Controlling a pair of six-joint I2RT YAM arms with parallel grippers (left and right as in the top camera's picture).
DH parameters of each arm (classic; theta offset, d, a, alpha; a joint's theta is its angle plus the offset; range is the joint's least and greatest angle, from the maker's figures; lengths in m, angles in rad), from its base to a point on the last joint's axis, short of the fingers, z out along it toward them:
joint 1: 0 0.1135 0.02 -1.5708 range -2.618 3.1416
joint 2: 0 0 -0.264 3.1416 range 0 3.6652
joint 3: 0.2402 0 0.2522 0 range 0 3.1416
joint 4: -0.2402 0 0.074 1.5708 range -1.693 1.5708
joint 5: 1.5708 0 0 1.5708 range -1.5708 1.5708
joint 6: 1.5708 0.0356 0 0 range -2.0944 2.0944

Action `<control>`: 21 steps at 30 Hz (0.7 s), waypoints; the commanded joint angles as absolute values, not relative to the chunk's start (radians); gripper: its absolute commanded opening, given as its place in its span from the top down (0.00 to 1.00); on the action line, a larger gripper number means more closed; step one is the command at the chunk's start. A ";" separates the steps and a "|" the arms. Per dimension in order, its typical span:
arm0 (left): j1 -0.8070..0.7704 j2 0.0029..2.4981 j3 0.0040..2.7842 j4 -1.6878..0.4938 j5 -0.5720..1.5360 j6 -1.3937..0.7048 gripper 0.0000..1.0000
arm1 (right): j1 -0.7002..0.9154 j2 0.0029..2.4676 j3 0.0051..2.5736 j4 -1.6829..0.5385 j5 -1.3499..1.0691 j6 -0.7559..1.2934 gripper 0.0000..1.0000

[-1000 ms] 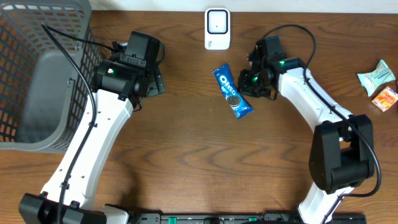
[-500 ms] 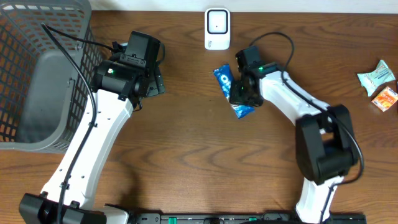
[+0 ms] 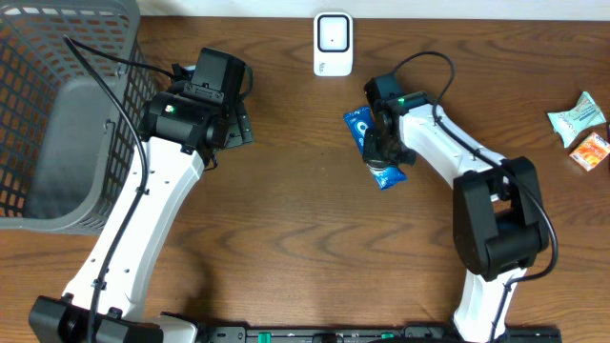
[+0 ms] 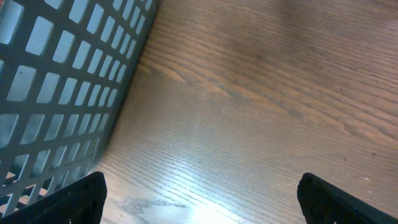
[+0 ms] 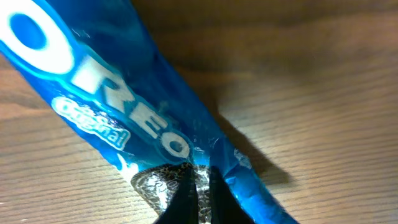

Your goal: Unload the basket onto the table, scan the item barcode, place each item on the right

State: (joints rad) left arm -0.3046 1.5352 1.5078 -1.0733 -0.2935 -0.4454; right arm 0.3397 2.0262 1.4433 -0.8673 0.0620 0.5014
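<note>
Oreo pack (image 3: 359,125): a long, thin blue pack on the table (image 3: 286,219), a little right of the middle, with its name side up.
Long way: it lies slanted, from a far-left end to a near-right end.
Right gripper (image 5: 199,198): it sits right on top of the pack, about at the middle. Its two dark tips are almost together, with only a thin slit between them. They touch the wrapper. I cannot tell if they pinch a bit of it or just press on it.
Left gripper (image 4: 208,205): spread wide and holding nothing, low over bare wood just beside the basket (image 3: 57,114).
Nearer arm: the right one, by a lot. The left one is well apart from the pack.
Scanner (image 3: 333,43): a small white box at the far edge of the table. It is near the pack's far end, up and a bit to the left.
Next move, I think: the pack has to go to the scanner with its bar lines facing it. No bar lines show on top, so they may be underneath and the pack may need a flip.
Pack feel: shiny, thin, crinkly wrapper. It looks slippery and bendy.
Shadow: it is dark along one long edge, so that edge looks a little lifted.
Table: smooth brown wood with grain lines.
Basket: grey plastic with square holes.
Snack packs (image 3: 577,114): two small ones at the far right, close together.
</note>
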 commanded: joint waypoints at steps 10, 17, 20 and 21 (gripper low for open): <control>-0.302 1.537 1.509 -1.076 -0.300 -0.454 0.02 | 0.329 1.988 1.484 -0.618 0.106 0.508 0.78; -0.302 1.537 1.509 -1.076 -0.300 -0.454 0.02 | 0.329 2.070 1.484 -0.540 0.046 0.508 0.90; -0.302 1.537 1.509 -1.076 -0.300 -0.455 0.02 | 0.329 2.106 1.484 -0.511 0.038 0.508 0.92; -0.302 1.537 1.509 -1.076 -0.300 -0.454 0.02 | 0.329 2.117 1.484 -0.503 0.030 0.508 0.92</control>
State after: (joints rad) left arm -0.3046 1.5352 1.5078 -1.0733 -0.2935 -0.4454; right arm 0.3382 2.0842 1.4780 -0.5152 0.0513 0.5079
